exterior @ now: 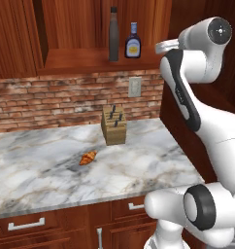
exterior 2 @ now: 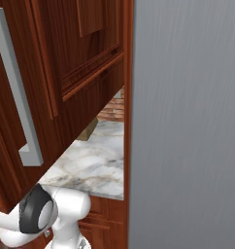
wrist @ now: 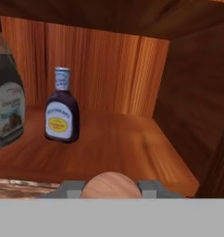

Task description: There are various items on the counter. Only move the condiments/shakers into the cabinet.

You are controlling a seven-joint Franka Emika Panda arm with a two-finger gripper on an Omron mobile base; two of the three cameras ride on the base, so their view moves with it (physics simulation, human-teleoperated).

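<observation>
Claw (wrist: 109, 190) is closed on the short brown cylindrical shaker (wrist: 110, 185), held level at the reddish-brown wooden cabinet's shelf board (wrist: 132, 148) for placement beside the dark-blue yellow-labelled bottle (wrist: 61, 113) and taller dark-brown bottle (wrist: 6, 102).

Left base view: behind the arm, looking forward and down over the worktop (exterior: 51, 160) to the brick wall and up into the cabinet (exterior: 90, 61). Right base view: pressed close against a cabinet door (exterior 2: 66, 73) and grey panel (exterior 2: 187, 121); shares a sliver of worktop (exterior 2: 97, 165). Hand view: near, level, facing into the cabinet shelf (wrist: 118, 143).
</observation>
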